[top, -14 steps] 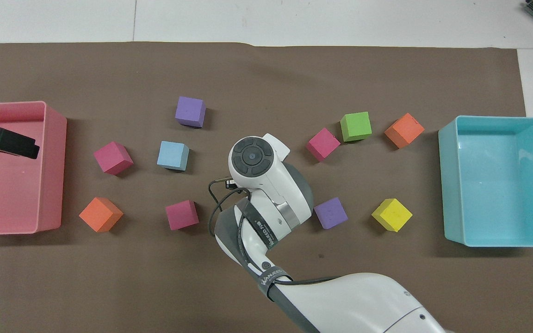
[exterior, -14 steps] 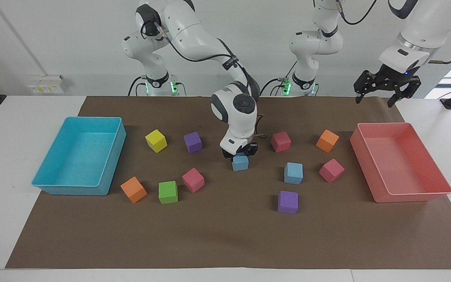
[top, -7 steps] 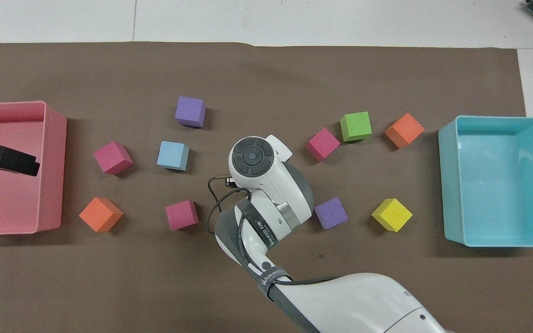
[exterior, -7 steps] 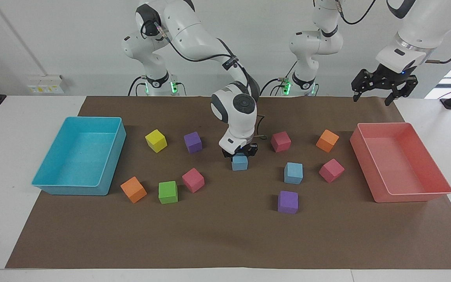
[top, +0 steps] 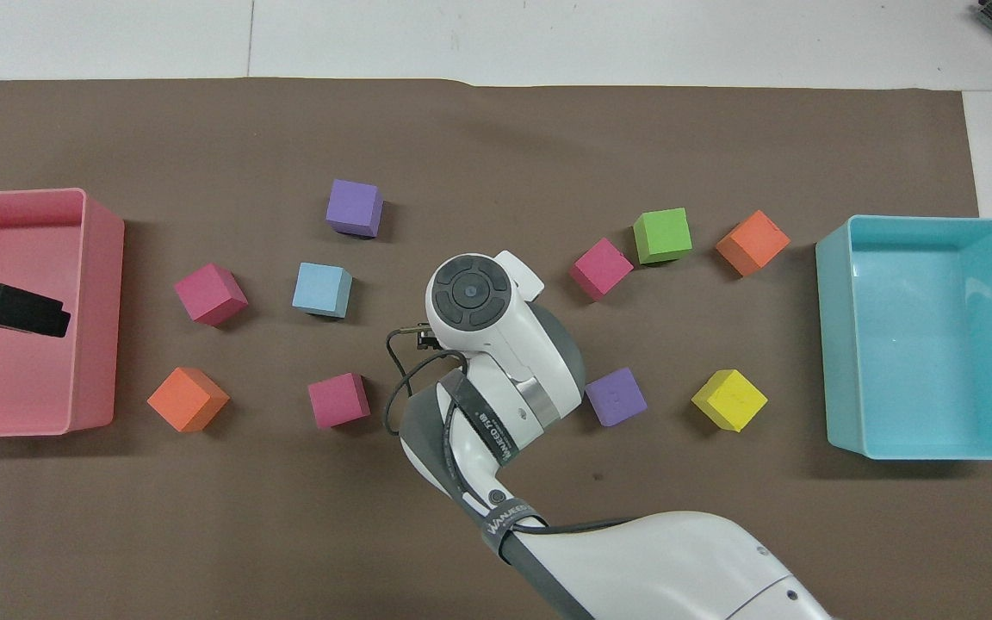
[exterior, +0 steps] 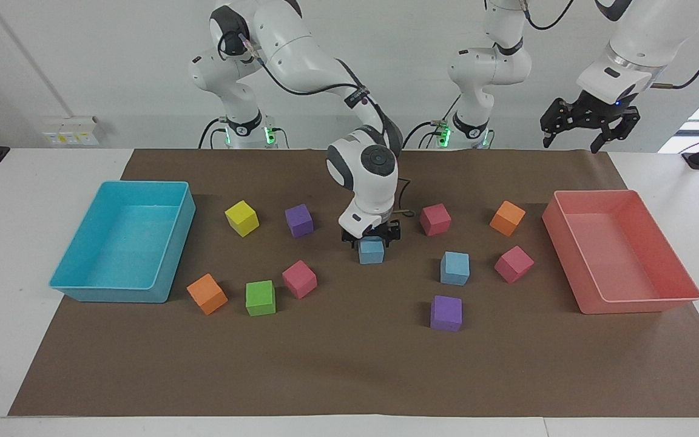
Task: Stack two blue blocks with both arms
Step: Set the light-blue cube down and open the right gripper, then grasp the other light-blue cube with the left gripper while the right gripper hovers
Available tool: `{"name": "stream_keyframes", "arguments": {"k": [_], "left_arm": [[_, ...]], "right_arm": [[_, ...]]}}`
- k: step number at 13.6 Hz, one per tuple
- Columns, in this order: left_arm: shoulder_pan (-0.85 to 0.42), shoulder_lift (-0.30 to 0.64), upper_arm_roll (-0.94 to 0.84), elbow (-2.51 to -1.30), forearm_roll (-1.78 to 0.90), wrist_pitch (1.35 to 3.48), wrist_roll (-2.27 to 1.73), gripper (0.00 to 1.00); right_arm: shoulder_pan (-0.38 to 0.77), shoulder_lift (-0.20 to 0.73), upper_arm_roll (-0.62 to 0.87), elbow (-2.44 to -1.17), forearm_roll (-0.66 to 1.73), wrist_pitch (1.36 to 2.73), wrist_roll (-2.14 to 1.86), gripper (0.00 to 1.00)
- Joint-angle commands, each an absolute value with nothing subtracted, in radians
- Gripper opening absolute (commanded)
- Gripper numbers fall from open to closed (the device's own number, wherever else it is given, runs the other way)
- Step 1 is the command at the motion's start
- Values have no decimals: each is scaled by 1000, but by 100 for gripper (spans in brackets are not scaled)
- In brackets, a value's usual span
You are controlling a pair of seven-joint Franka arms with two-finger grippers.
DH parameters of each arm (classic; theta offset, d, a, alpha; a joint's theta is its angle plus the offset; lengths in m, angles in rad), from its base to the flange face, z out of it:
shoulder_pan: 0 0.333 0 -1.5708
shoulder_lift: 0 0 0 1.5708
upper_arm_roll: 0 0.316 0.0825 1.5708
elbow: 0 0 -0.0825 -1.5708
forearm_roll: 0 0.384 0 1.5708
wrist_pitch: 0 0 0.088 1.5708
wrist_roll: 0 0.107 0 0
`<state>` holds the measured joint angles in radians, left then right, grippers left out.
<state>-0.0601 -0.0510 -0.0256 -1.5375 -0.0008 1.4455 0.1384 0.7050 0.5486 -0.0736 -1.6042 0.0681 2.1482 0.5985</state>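
Note:
One blue block (exterior: 372, 251) is at the middle of the mat, between the fingers of my right gripper (exterior: 372, 241), which points straight down and is open around it, just above the mat. In the overhead view my right arm's wrist (top: 472, 297) hides this block and the gripper. The second blue block (exterior: 455, 267) (top: 321, 290) lies free on the mat, toward the left arm's end. My left gripper (exterior: 588, 123) (top: 7, 308) hangs open and empty, high over the pink tray.
A pink tray (exterior: 628, 302) stands at the left arm's end and a turquoise tray (exterior: 113, 295) at the right arm's end. Purple (exterior: 446, 313), pink (exterior: 514, 264), orange (exterior: 507, 218), green (exterior: 260, 297) and yellow (exterior: 241, 218) cubes lie scattered around.
My right gripper has opened wider around the blue block. My left gripper has moved back toward the robots over the pink tray.

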Motion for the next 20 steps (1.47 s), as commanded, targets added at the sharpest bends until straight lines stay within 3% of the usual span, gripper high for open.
{"name": "stream_keyframes", "arguments": {"k": [1, 6, 10, 13, 17, 20], "left_arm": [[-61, -60, -28, -1546, -14, 1477, 130, 100], [-75, -43, -31, -1549, -15, 1549, 132, 100], [-144, 38, -31, -1557, -15, 1653, 129, 100], [-182, 100, -31, -1591, -15, 1777, 129, 100], [-236, 130, -31, -1724, -15, 1943, 105, 100], [-288, 152, -31, -1874, -15, 2138, 51, 100]], "right_arm": [[695, 473, -74, -1641, 72, 2157, 609, 100], [646, 393, -83, -1643, 66, 2140, 582, 100], [548, 357, -78, -1647, 95, 2054, 364, 100], [476, 356, -80, -1684, 346, 2068, 167, 100], [427, 339, -78, -1752, 574, 2057, 60, 100], [437, 347, -78, -1790, 635, 2126, 43, 100]]}}
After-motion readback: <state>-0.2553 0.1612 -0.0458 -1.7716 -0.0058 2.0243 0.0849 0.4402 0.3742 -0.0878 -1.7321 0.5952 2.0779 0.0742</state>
